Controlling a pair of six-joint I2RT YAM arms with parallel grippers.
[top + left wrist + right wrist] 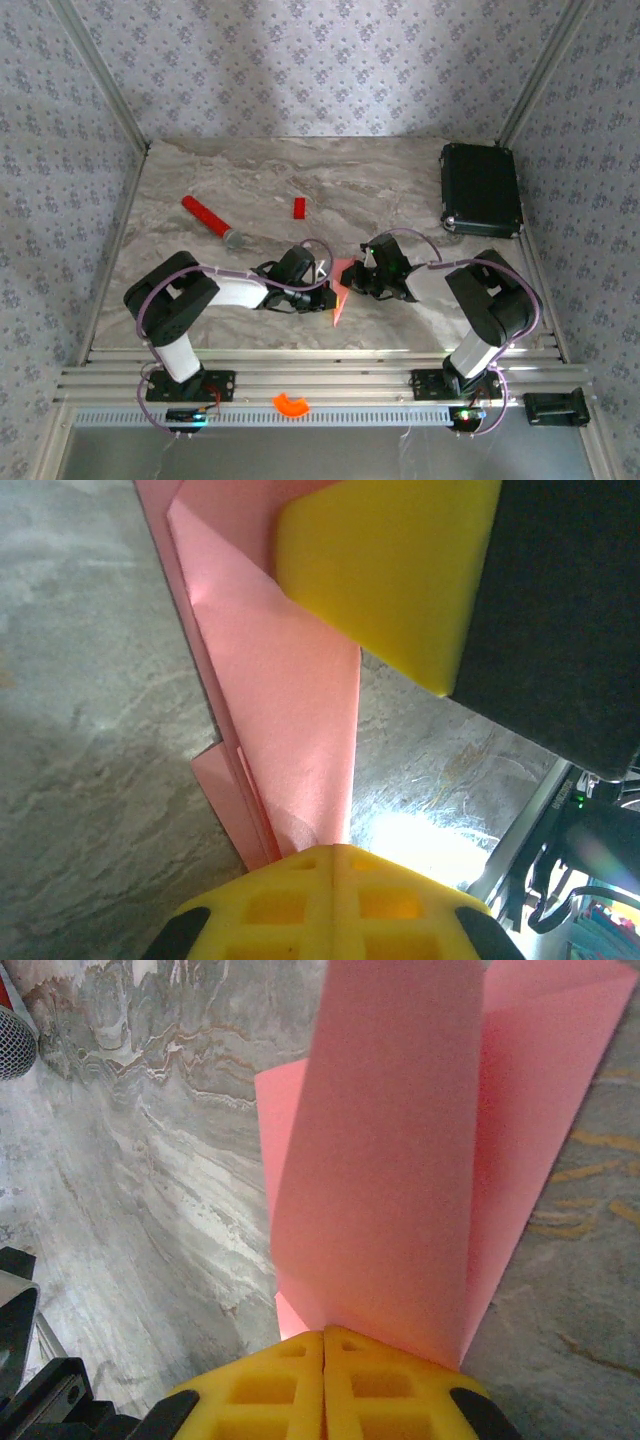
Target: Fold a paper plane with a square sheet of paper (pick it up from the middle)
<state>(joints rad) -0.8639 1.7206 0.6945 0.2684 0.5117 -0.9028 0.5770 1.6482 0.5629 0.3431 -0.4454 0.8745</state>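
In the lower centre of the top view, the left gripper (322, 287) is clenched on the folded pink paper (338, 295), which lies between the two grippers near the front edge of the table (250, 180). Its wrist view shows the fingers pressed together on a narrow end. Just to the right, the right gripper (362, 278) pinches the same paper. If the two pull apart or twist unequally, I think the thin sheet can tear or crease crookedly. How many layers each one holds is hidden.

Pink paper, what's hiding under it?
The marbled table is below the folded pink paper. More of its pink folds peek out beside the top flap. The table right beneath is covered.
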